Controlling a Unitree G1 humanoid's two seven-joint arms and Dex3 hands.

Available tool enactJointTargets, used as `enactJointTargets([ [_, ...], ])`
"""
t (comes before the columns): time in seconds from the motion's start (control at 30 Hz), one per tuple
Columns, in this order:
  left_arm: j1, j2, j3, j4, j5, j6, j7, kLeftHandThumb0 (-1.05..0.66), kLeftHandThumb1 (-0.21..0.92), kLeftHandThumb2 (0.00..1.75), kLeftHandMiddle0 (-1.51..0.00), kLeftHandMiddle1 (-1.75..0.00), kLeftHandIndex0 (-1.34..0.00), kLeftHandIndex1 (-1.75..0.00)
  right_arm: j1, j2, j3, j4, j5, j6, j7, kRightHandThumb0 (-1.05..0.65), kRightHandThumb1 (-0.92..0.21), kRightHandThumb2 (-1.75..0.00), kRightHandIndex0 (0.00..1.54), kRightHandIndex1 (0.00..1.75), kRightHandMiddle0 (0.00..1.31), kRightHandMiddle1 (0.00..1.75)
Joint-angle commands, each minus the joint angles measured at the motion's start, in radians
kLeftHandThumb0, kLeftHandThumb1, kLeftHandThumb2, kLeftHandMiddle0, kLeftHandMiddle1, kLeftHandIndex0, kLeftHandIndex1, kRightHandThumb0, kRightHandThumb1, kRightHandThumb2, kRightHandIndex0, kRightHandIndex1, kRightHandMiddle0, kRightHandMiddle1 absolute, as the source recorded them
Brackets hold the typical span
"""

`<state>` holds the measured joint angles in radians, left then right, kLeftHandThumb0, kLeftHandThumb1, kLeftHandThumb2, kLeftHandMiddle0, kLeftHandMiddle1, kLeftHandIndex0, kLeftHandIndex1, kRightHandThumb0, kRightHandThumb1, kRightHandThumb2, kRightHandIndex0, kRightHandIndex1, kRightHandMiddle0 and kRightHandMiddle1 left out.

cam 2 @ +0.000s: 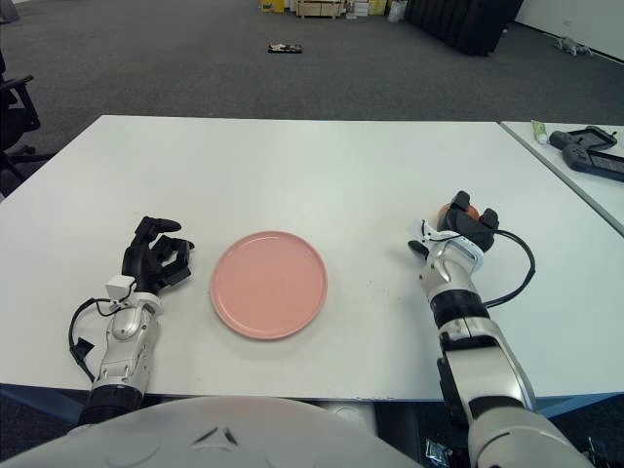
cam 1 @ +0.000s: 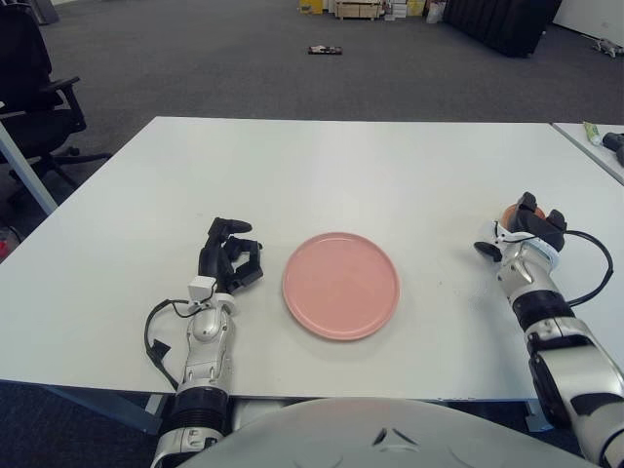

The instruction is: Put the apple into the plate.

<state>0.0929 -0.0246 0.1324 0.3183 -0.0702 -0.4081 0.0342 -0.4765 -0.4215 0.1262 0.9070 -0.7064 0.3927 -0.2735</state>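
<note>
A pink plate [cam 1: 340,285] lies empty on the white table [cam 1: 331,166], near its front edge. The apple [cam 1: 509,211] is orange-red, stands on the table to the right of the plate, and is mostly hidden by my right hand. My right hand [cam 1: 531,222] has its dark fingers spread open beside the apple, with the thumb sticking out to the left. My left hand [cam 1: 237,252] shows just left of the plate, fingers loosely relaxed and holding nothing.
A second table [cam 2: 585,156] at the right carries a black device and a tube. A black office chair [cam 1: 29,88] stands off the table's far left corner. Cables loop beside both wrists. The floor beyond is open carpet.
</note>
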Motion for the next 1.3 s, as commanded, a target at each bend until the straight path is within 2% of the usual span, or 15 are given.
enactJointTargets([
  [0.0, 0.0, -0.001, 0.002, 0.017, -0.005, -0.008, -0.006, 0.0, 0.46, 1.1, -0.53, -1.58, -0.36, -1.75, -0.001, 0.029, 0.011, 0.114, 0.052, 0.009, 0.024, -0.9, -0.5, -0.55, 0.0, 0.0, 0.0, 0.0],
  [0.23, 0.0, 0.0, 0.003, 0.022, -0.007, -0.016, -0.009, 0.0, 0.46, 1.1, -0.52, -1.57, -0.37, -1.75, -0.037, 0.035, 0.016, 0.196, 0.091, 0.009, -0.003, -0.88, -0.52, -0.55, 0.0, 0.0, 0.0, 0.0],
  [0.33, 0.001, 0.001, 0.003, 0.021, -0.006, -0.015, -0.008, 0.0, 0.46, 1.1, -0.53, -1.57, -0.38, -1.75, -0.055, 0.039, 0.009, 0.235, 0.111, 0.017, -0.01, -0.81, -0.48, -0.63, 0.0, 0.0, 0.0, 0.01],
  [0.5, 0.002, 0.002, 0.004, 0.02, -0.003, -0.011, -0.005, 0.0, 0.46, 1.1, -0.53, -1.56, -0.38, -1.75, -0.079, 0.034, 0.001, 0.29, 0.142, 0.015, -0.017, -0.69, -0.43, -0.8, 0.0, 0.0, 0.0, 0.25],
  [0.73, 0.003, 0.003, 0.004, 0.019, 0.001, -0.01, -0.001, 0.0, 0.46, 1.1, -0.54, -1.55, -0.38, -1.75, -0.099, 0.032, -0.015, 0.331, 0.184, 0.018, -0.038, -0.59, -0.4, -0.92, 0.04, 0.03, 0.0, 0.47],
  [0.77, 0.003, 0.003, 0.004, 0.018, 0.002, -0.009, -0.001, 0.0, 0.46, 1.1, -0.54, -1.55, -0.38, -1.75, -0.1, 0.029, -0.018, 0.339, 0.189, 0.015, -0.039, -0.57, -0.4, -0.93, 0.03, 0.15, 0.0, 0.55],
  [0.87, 0.005, 0.003, 0.005, 0.015, 0.001, -0.004, 0.0, 0.0, 0.46, 1.1, -0.53, -1.55, -0.38, -1.75, -0.108, 0.031, -0.023, 0.351, 0.205, 0.029, -0.052, -0.55, -0.39, -0.95, 0.01, 0.36, 0.0, 0.69],
  [1.1, 0.011, 0.004, 0.004, 0.006, 0.002, 0.001, -0.002, 0.0, 0.45, 1.11, -0.53, -1.56, -0.38, -1.75, -0.115, 0.045, -0.032, 0.37, 0.233, 0.047, -0.072, -0.5, -0.36, -0.99, 0.0, 0.66, 0.0, 0.93],
  [1.27, 0.015, 0.004, 0.006, 0.002, 0.004, -0.002, 0.003, 0.0, 0.45, 1.11, -0.53, -1.58, -0.37, -1.75, -0.107, 0.013, -0.029, 0.388, 0.24, 0.02, -0.046, -0.49, -0.32, -1.03, 0.0, 0.84, 0.0, 1.06],
])
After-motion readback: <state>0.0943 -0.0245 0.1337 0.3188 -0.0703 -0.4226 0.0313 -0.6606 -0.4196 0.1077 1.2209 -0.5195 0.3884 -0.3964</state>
